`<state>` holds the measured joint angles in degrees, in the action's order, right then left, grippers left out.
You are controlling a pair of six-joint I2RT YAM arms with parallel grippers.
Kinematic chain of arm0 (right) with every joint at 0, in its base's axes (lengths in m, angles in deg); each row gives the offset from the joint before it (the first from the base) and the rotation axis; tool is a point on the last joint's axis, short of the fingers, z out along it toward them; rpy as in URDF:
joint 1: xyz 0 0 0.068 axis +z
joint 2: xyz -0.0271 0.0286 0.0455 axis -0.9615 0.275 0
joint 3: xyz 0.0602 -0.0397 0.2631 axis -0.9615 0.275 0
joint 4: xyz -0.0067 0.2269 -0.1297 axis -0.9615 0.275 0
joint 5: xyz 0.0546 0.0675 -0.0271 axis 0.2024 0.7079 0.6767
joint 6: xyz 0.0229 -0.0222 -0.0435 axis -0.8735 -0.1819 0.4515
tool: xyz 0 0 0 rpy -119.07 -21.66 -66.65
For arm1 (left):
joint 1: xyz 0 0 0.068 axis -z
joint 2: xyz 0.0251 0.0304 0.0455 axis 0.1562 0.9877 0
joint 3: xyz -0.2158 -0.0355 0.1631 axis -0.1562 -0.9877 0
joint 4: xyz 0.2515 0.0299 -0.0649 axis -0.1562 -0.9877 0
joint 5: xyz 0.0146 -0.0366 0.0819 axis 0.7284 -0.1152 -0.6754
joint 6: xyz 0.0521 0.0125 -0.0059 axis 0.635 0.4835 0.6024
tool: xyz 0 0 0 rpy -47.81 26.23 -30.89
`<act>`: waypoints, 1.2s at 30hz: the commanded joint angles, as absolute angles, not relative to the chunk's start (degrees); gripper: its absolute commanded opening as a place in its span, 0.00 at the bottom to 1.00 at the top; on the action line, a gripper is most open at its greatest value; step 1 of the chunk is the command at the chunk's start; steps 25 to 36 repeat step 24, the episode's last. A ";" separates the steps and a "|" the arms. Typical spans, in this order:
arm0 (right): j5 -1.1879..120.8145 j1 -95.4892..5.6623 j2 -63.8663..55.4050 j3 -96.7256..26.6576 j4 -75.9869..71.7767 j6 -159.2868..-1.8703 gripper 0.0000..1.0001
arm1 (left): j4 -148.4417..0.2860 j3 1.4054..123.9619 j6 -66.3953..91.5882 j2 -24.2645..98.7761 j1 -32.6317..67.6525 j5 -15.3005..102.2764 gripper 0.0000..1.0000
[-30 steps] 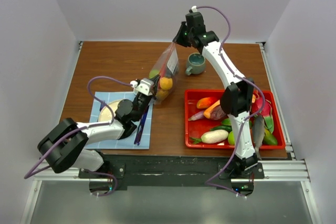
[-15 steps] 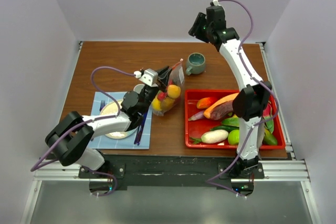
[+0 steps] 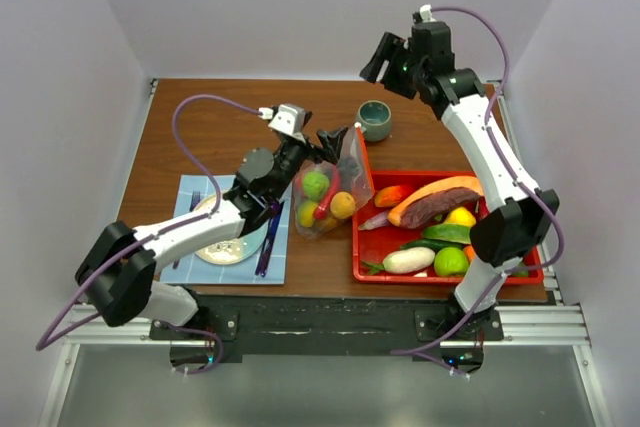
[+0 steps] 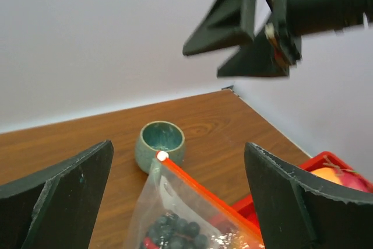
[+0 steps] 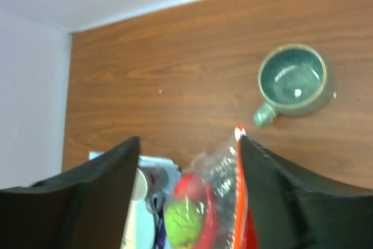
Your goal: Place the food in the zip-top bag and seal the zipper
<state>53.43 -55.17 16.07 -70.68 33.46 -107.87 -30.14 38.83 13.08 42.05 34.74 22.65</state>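
The zip-top bag (image 3: 330,197) rests on the table beside the red tray, free of both grippers. Inside it are a green fruit (image 3: 315,184), an orange one (image 3: 343,205), a yellow one (image 3: 306,213), a red chili (image 5: 208,225) and dark grapes (image 4: 175,231). The zipper (image 4: 210,193) runs as an orange-red strip along the bag's mouth (image 5: 240,202). My left gripper (image 3: 338,139) stands open just behind the bag's top (image 4: 175,202). High over the table's back hangs my right gripper (image 3: 378,59), open and looking down on the bag (image 5: 186,202).
The red tray (image 3: 362,247) at the right holds more food: a carrot (image 3: 437,191), a purple yam (image 3: 428,210), yellow, green and white pieces. A teal cup (image 3: 375,120) stands behind the bag. A white plate (image 3: 222,242) sits on a blue mat (image 3: 190,197) at the left.
Both grippers have opened and let go of the bag, which has come down onto the table next to the tray. The right arm has swung up and to the right.
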 commanded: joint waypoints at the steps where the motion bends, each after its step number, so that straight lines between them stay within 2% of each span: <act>1: 54.90 -54.35 6.38 -60.17 31.67 -108.13 0.84 | -52.20 48.68 2.76 38.05 33.29 23.10 1.00; 3: 55.33 -54.35 0.41 -54.96 30.18 -109.09 0.99 | -59.53 52.37 -0.24 37.35 32.94 22.92 1.00; 7: 56.13 -54.27 -9.53 -41.09 27.97 -109.62 0.99 | -80.15 55.73 -6.30 35.07 32.85 18.55 1.00; 10: 55.60 -54.35 -17.26 -33.35 27.79 -109.36 0.99 | -86.36 53.98 -5.71 31.57 32.58 17.13 1.00; 14: 53.76 -54.35 -23.95 -26.21 28.50 -108.92 0.99 | -85.77 46.35 -4.48 25.76 31.97 15.98 1.00; 19: 52.26 -54.35 -30.19 -21.72 29.29 -107.87 0.99 | -83.03 42.98 -3.77 21.35 31.53 16.33 1.00; 36: 51.29 -54.35 -30.47 -21.98 30.61 -107.34 0.99 | -83.56 44.13 -3.69 22.23 31.53 16.50 1.00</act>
